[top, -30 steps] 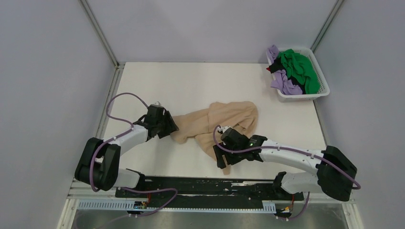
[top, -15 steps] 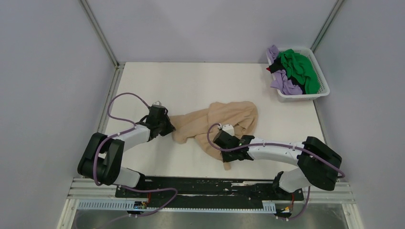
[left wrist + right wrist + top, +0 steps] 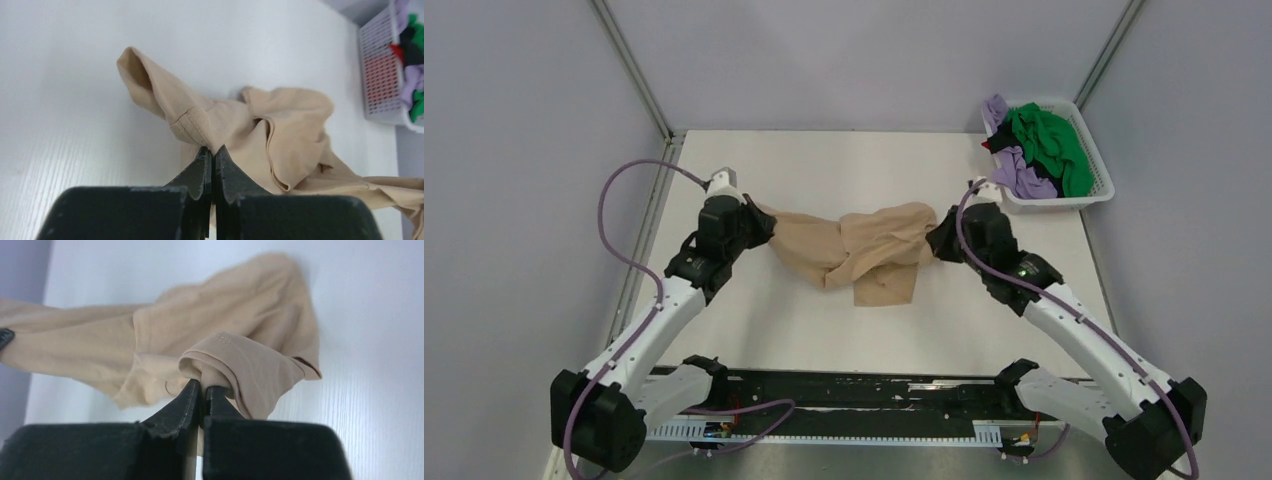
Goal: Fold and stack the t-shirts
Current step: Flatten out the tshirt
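Left arm [image 3: 659, 310] and right arm [image 3: 1064, 320] have spread apart, jaws clamped on the tan t-shirt [image 3: 864, 245] between them.

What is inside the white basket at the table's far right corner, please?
The basket holds a green t-shirt on top, a lilac t-shirt beside it, and black cloth with a red scrap between. Whatever lies beneath them is covered.

I count one tan t-shirt [image 3: 864, 250] mid-table, one white basket [image 3: 1060, 204] far right, one green shirt [image 3: 1054, 145] inside, lilac cloth [image 3: 1024, 180] there, number unclear, one left gripper [image 3: 759, 225], one right gripper [image 3: 939, 240]
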Robot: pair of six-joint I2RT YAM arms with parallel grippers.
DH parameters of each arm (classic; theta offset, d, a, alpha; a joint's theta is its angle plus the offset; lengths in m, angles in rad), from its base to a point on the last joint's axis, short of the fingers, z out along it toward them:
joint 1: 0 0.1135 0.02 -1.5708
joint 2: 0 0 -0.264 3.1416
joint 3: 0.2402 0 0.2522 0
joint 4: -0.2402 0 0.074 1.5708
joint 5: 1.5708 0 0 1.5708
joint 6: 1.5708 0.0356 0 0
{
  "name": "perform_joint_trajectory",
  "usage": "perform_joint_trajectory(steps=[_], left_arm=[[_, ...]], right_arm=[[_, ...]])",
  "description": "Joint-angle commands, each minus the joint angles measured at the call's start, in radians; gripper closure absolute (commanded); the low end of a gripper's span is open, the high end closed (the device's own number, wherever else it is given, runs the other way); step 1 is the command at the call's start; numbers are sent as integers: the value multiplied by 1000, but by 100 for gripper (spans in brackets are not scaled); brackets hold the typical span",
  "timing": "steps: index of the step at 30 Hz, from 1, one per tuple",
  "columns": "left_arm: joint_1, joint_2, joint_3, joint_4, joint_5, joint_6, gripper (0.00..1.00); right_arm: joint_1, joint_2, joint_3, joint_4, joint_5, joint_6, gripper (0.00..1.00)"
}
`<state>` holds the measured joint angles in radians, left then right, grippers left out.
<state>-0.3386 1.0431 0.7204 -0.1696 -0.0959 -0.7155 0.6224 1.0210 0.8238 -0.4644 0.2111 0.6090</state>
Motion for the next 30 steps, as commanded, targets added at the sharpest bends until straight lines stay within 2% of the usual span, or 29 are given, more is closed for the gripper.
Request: perform_joint_trajectory(steps=[1, 8, 12, 16, 19, 24, 30], left_arm=[[2, -97, 202, -68, -111, 97, 100], [1, -177, 447, -94, -205, 169, 100], [1, -207, 598, -132, -213, 202, 100], [1, -223, 732, -162, -181, 250, 100], [1, -215, 824, -189, -144, 285, 100], [1, -184, 921, -219, -110, 325, 100], [1, -107, 852, -185, -178, 330, 100]], right_arm=[[-126, -79, 186, 102, -138, -153, 100], [-222, -72, 447, 102, -161, -257, 100], [-224, -105, 554, 103, -264, -277, 100], [-224, -138, 673, 102, -362, -320, 100], [-224, -127, 769, 85, -381, -355, 100], [-224, -71, 869, 35, -301, -389, 100], [-224, 10, 810, 33, -116, -403, 100]])
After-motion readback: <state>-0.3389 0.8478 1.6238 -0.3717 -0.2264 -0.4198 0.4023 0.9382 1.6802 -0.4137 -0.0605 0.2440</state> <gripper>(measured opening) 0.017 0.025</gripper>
